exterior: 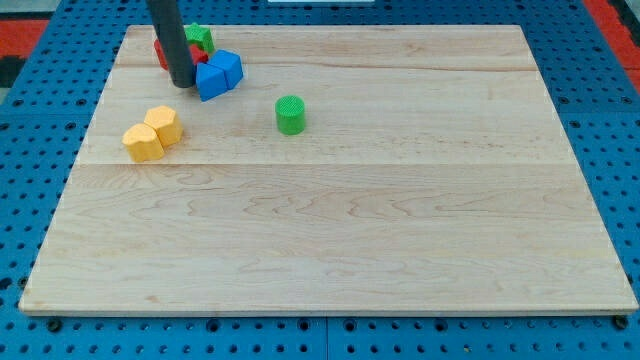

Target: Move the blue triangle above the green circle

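Note:
Two blue blocks touch at the board's upper left: a blue triangle (211,82) and a blue block (230,67) just to its upper right. The green circle (290,114) stands to the lower right of them, apart. My tip (183,83) rests on the board right against the left side of the blue triangle. The dark rod rises from it out of the view's top and hides part of the blocks behind it.
A red block (162,52) and a green block (201,38) sit behind the rod near the board's top left edge. Two yellow blocks (153,133) lie touching to the lower left of my tip. The wooden board (400,220) lies on a blue pegboard.

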